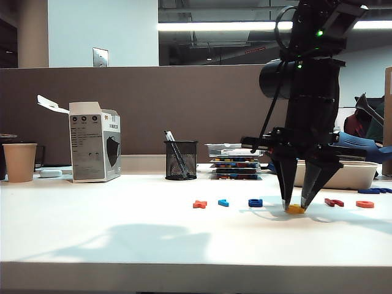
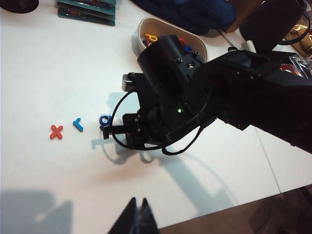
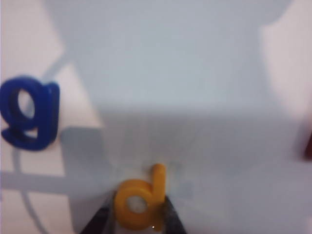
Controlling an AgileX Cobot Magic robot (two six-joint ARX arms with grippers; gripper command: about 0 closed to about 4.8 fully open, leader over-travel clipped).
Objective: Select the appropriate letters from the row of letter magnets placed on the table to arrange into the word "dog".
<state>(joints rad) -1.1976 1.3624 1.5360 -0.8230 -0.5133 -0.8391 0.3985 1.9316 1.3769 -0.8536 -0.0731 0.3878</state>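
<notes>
1. My right gripper (image 1: 296, 207) pinches the yellow d (image 3: 139, 202) on the table (image 1: 122, 233), in the row.
2. Blue g (image 3: 29, 114) lies beside it.
3. My left gripper (image 2: 138, 214) hangs apart; it is shut.

blue g (image 3: 29, 113) near, table (image 1: 122, 239) open

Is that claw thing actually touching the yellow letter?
Touching. In the right wrist view the right tool has one finger pressed against each side of the yellow d.
</notes>
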